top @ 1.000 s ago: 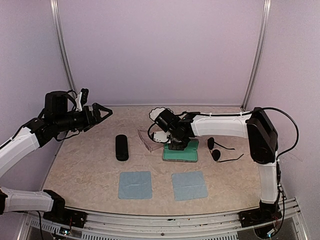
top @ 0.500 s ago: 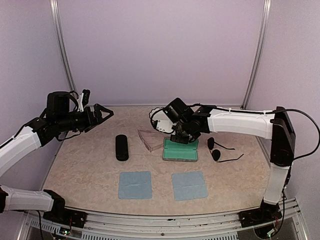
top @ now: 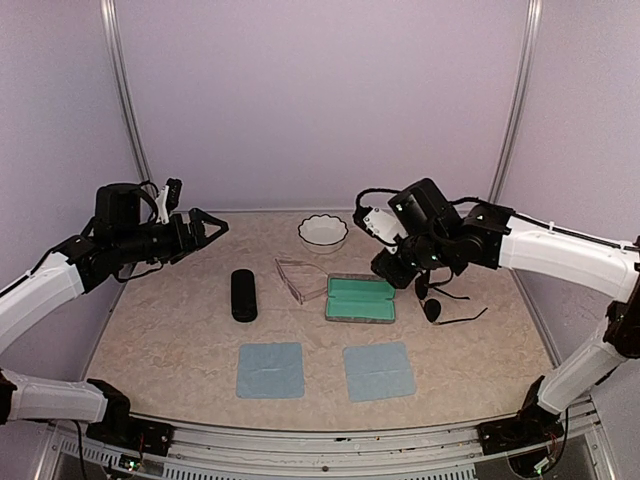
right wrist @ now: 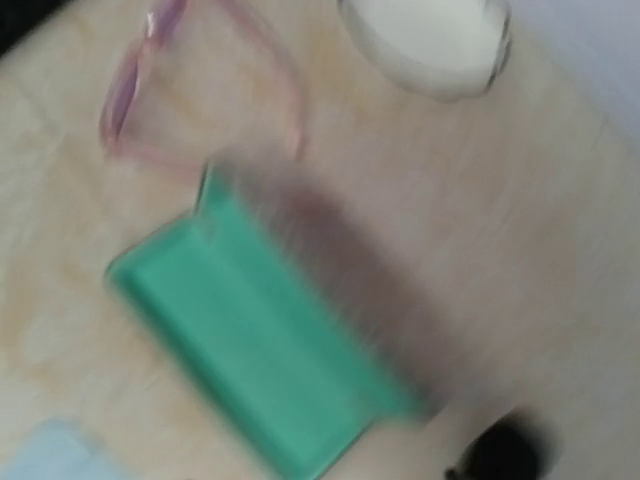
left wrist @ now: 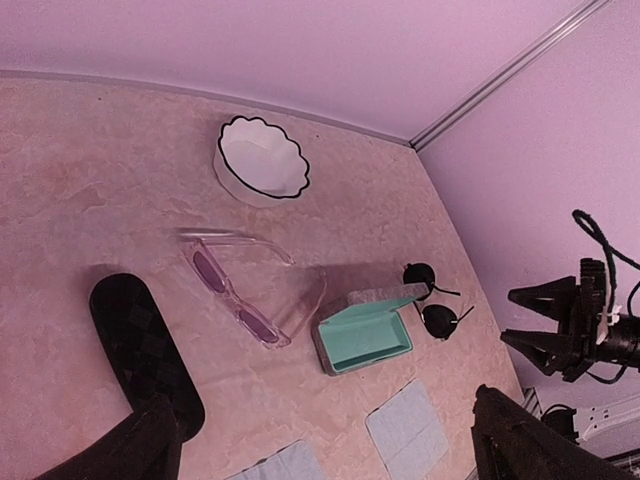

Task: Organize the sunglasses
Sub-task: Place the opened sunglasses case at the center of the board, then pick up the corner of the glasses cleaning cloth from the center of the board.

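Observation:
The pale pinkish-clear sunglasses (top: 300, 278) (left wrist: 235, 300) (right wrist: 150, 90) lie unfolded at mid-table. The round dark-lensed sunglasses (top: 435, 300) (left wrist: 428, 300) lie to the right of the open grey case with teal lining (top: 361, 299) (left wrist: 368, 335) (right wrist: 260, 350). My right gripper (top: 388, 266) (left wrist: 508, 318) hangs in the air above the case's right end. Its jaws stand apart with nothing between them. The right wrist view is blurred and shows no fingers. At the left, my left gripper (top: 205, 228) (left wrist: 330, 450) is raised and wide open, holding nothing.
A black oblong case (top: 243, 295) (left wrist: 140, 345) lies left of the pinkish sunglasses. At the back stands a white scalloped bowl (top: 323, 231) (left wrist: 260, 160) (right wrist: 430, 40). Two blue cloths (top: 270, 369) (top: 379, 371) lie side by side near the front edge.
My right gripper has lifted off the teal-lined case and swung up and to the right, uncovering the bowl. The case lies open. The left arm has barely moved.

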Robot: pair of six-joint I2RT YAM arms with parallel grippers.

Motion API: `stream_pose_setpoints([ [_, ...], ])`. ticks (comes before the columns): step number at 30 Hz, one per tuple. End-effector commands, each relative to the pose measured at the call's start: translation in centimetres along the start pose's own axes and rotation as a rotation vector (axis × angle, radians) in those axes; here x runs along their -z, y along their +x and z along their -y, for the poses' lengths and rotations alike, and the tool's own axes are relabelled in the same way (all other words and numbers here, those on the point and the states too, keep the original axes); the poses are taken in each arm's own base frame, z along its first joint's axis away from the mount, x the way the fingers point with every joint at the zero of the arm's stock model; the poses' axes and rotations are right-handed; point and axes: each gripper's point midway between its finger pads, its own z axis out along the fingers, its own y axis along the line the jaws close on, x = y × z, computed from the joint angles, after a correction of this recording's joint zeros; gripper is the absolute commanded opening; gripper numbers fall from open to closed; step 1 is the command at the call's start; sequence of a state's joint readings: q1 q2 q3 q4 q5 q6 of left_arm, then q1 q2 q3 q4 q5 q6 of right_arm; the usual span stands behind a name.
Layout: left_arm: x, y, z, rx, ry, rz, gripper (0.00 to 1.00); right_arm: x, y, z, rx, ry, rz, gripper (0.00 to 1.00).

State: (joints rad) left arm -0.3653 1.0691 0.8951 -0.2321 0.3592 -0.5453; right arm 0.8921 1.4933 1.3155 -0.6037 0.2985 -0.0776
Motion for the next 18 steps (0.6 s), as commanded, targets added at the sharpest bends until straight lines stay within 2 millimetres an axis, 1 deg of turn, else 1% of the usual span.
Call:
stream_pose_setpoints([
  [1,0.0,-0.2,-0.2,-0.03,0.004,0.013,0.99,-0.6,7.2,-3.3,-0.379,-0.157,-0.19,0.51],
  [3,0.1,-0.2,-0.2,-0.038,0.001,0.016,0.99,-0.9,9.4,-5.0,-0.491,-0.212,-0.235,0.5],
  [4,0.1,-0.3,-0.2,-0.045,0.002,0.017,0.99,-1.0,10.5,-5.6,-0.553,-0.221,-0.258,0.49],
  [7,0.1,-0.4,0.0,-0.059,0.002,0.017,0.99,-1.3,13.6,-6.4,-0.676,-0.209,-0.307,0.49],
  [8,0.1,-0.5,0.0,-0.064,0.003,0.018,0.99,-1.2,14.2,-6.4,-0.71,-0.199,-0.315,0.49],
  [12,0.3,-0.5,0.0,-0.077,-0.003,0.017,0.99,-1.1,15.9,-6.3,-0.801,-0.163,-0.332,0.49],
  [18,0.4,-0.3,0.1,-0.092,0.003,0.008,0.99,-1.8,17.8,-6.7,-0.86,-0.119,-0.386,0.45],
])
